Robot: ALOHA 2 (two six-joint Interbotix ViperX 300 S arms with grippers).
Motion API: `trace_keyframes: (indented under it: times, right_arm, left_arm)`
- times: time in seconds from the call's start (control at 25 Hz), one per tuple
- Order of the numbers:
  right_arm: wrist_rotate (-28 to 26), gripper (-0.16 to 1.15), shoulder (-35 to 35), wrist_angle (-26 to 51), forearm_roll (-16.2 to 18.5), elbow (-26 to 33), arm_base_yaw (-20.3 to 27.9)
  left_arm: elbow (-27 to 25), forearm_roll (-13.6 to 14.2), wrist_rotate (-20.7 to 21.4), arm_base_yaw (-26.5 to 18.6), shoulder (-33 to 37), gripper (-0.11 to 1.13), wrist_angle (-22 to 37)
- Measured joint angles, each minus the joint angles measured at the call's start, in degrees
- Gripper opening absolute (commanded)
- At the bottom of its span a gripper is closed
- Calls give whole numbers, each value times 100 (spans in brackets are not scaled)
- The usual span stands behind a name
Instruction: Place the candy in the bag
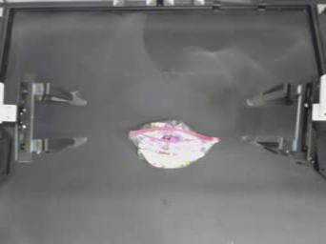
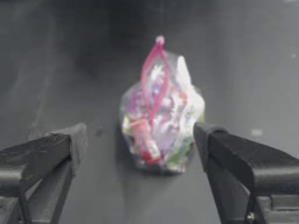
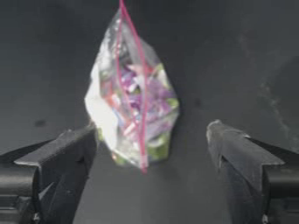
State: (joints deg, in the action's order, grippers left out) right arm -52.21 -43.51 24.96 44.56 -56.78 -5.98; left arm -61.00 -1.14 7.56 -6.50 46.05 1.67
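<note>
From above, the bag [image 1: 170,144] lies flat on the dark table [image 1: 96,205], about in the middle between the left and right edges. It is clear plastic with a pink strip along its mouth. The mouth is on the side toward the far edge of the table, and the strip looks parted into two pink lines. Many small sweets in lots of colours show through the plastic. The left gripper [image 1: 79,121] sits near the left edge of the table, well apart from the bag. Its two jaws are spread wide and hold nothing. The right gripper [image 1: 253,120] sits near the right edge, also well apart from the bag. Its jaws are spread wide too, and they are empty.

In the left wrist view, the left gripper [image 2: 137,146] shows two dark jaws far apart with nothing between them. The bag [image 2: 161,114] lies farther off on the table, and the pink strip makes a thin loop at its mouth. Red, green and purple sweets show inside.

In the right wrist view, the right gripper [image 3: 152,138] also shows two dark jaws far apart. The bag [image 3: 133,98] lies beyond them on the table, not touching either jaw. A single loose candy cannot be picked out in any view.
</note>
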Motion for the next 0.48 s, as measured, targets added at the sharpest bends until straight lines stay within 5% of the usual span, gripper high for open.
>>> trace_keyframes:
  times: [0.48]
  right_arm:
    - [-44,101,-202,0,114,-132,0]
  left_arm:
    - [-316,0,0,0,483,101,-53]
